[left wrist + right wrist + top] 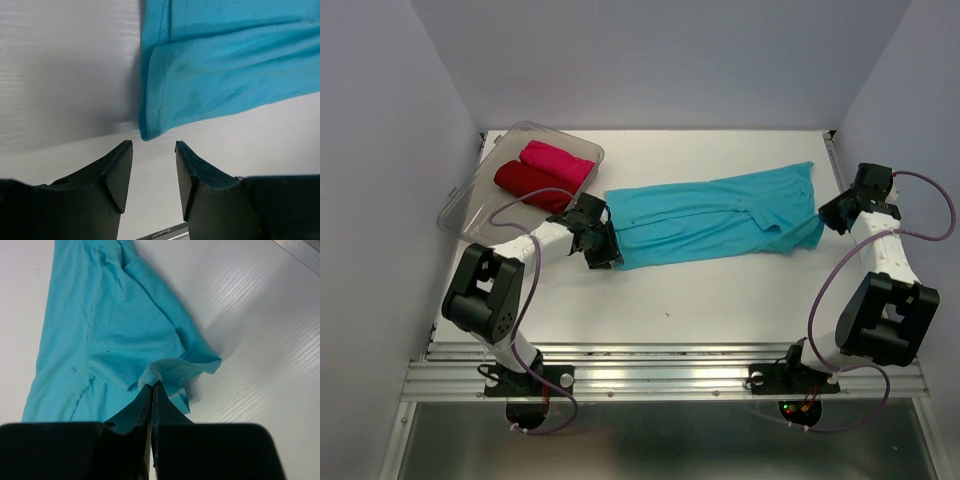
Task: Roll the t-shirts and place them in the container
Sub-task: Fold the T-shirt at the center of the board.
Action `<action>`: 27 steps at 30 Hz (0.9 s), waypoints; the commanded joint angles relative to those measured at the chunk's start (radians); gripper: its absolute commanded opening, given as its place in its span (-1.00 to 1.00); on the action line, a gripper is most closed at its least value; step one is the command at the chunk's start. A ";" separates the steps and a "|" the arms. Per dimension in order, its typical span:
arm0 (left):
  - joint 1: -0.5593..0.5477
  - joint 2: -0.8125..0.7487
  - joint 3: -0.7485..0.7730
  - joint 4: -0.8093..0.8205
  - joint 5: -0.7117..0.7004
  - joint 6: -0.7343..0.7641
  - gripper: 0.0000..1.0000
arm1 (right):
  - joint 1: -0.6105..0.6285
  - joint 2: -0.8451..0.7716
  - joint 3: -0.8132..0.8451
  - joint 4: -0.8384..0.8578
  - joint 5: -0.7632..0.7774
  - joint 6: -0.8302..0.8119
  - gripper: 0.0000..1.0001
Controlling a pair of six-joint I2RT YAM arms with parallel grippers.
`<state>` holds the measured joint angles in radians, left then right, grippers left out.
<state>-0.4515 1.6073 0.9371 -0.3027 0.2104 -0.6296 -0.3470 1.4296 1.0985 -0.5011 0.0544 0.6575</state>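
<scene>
just beside the turquoise shirt (225, 75) hem, left claw (153, 146) gapes

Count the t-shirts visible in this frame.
3. A turquoise t-shirt lies stretched across the table; a dark red t-shirt and a pink t-shirt sit rolled side by side in the clear tub at far left. Others could hide beneath those.

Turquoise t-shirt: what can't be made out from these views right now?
- Top view: the left end effector covers the turquoise t-shirt's near-left corner.
- Left wrist view: top and right edges cut the shirt off.
- Right wrist view: the right end effector's shut fingers hide how many layers they pinch.
</scene>
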 commanded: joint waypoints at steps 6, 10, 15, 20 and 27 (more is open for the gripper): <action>-0.001 0.045 -0.009 0.099 0.020 -0.032 -0.09 | -0.007 0.000 0.029 0.010 0.005 -0.015 -0.99; 0.000 0.055 -0.020 0.102 0.020 -0.035 -0.17 | -0.007 -0.001 0.029 0.010 0.010 -0.013 -0.99; 0.000 0.042 -0.035 0.088 0.007 -0.039 -0.18 | -0.007 -0.003 0.027 0.007 0.012 -0.013 -0.99; 0.000 0.025 -0.050 0.070 0.001 -0.038 0.07 | -0.007 -0.005 0.026 0.009 0.013 -0.013 -0.99; -0.001 0.000 -0.075 0.077 0.000 -0.047 -0.04 | -0.007 -0.008 0.021 0.010 0.012 -0.013 -0.99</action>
<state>-0.4515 1.6382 0.8871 -0.2073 0.2279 -0.6785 -0.3470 1.4296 1.0985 -0.5014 0.0551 0.6575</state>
